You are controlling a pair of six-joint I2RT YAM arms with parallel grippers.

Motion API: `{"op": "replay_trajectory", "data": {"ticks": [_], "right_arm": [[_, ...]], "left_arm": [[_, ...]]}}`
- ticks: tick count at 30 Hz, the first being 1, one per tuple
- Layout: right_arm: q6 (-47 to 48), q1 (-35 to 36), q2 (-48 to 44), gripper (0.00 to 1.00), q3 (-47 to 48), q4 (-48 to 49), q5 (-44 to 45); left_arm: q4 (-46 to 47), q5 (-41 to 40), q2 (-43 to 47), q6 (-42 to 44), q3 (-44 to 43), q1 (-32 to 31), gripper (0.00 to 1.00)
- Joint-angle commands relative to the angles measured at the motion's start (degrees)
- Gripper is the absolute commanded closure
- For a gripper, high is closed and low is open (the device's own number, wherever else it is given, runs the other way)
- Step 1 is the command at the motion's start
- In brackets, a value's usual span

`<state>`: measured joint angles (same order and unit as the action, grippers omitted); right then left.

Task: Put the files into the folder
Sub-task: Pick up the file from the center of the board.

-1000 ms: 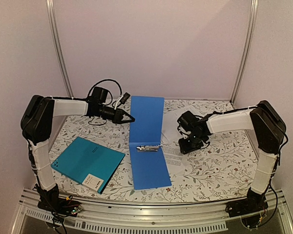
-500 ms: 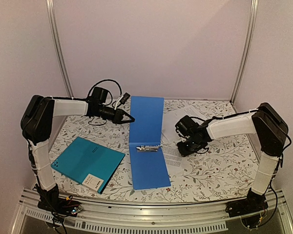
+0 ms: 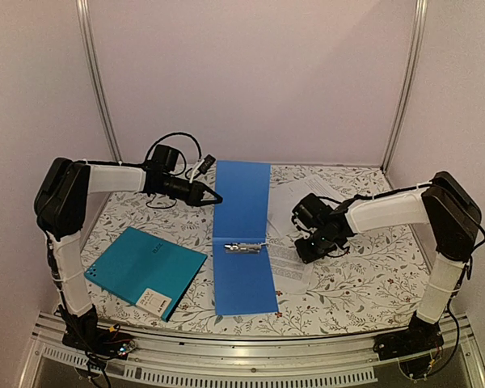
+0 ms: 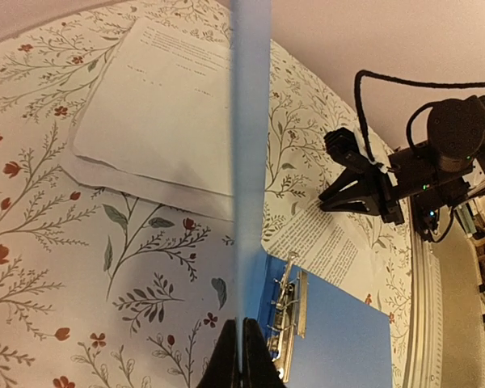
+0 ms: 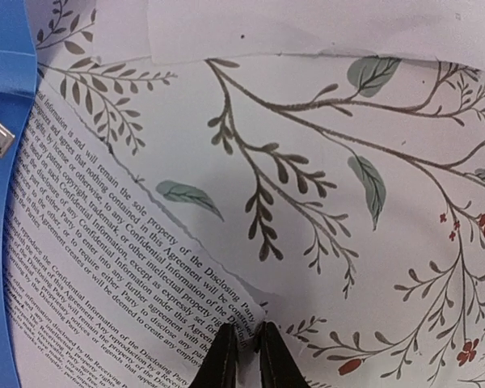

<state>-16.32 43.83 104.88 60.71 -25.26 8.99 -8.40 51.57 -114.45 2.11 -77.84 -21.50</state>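
One file [image 5: 105,267], a white sheet of dense black text, lies beside the right edge of an open plain blue folder [image 3: 244,279]. My right gripper [image 5: 249,343] is shut on that sheet's corner, low over the table [image 3: 304,252]. A second file [image 3: 297,194] lies flat at the back right. My left gripper [image 4: 244,356] is shut on the blue folder's raised far cover [image 3: 242,194], seen edge-on in the left wrist view. The teal folder [image 3: 145,271] with a white label lies closed at the front left, apart from both grippers.
The blue folder's metal clip [image 3: 242,246] sits on its spine, close to the printed sheet [image 3: 287,260]. A floral cloth [image 3: 364,267] covers the table. Metal posts [image 3: 97,81] and pale walls close in the back and sides.
My right gripper has stayed close to the printed sheet's corner, and its jaws have closed on it. The left arm and the blue cover stay put.
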Motion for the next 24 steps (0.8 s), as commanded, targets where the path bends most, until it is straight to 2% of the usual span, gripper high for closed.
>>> {"op": "replay_trajectory", "data": {"ticks": [1, 9, 12, 16, 19, 24], "right_arm": [[0.89, -0.43, -3.66, 0.87, -2.46, -7.02, -1.55], [1.99, -1.05, -8.43, 0.99, -2.83, -9.03, -1.71], [2.06, -1.08, -8.63, 0.91, -2.64, -9.08, -1.95], [2.33, -1.25, -7.13, 0.73, -2.07, -7.82, -2.03], [2.58, -1.36, -4.75, 0.65, -1.08, -6.95, -2.26], [3.04, -1.4, -1.6, 0.64, -0.43, -6.16, -3.59]], "left_arm": [[-1.38, -0.69, -0.18, 1.53, 0.69, -0.17, 1.0], [-1.53, -0.73, -0.25, 1.66, 0.72, -0.27, 1.0], [-1.53, -0.63, -0.21, 1.59, 0.68, -0.22, 1.0], [-1.54, -0.58, -0.16, 1.57, 0.73, -0.27, 1.0], [-1.53, -0.55, -0.13, 1.52, 0.69, -0.22, 1.0], [-1.72, -0.57, 0.0, 1.55, 0.65, -0.26, 1.0]]}}
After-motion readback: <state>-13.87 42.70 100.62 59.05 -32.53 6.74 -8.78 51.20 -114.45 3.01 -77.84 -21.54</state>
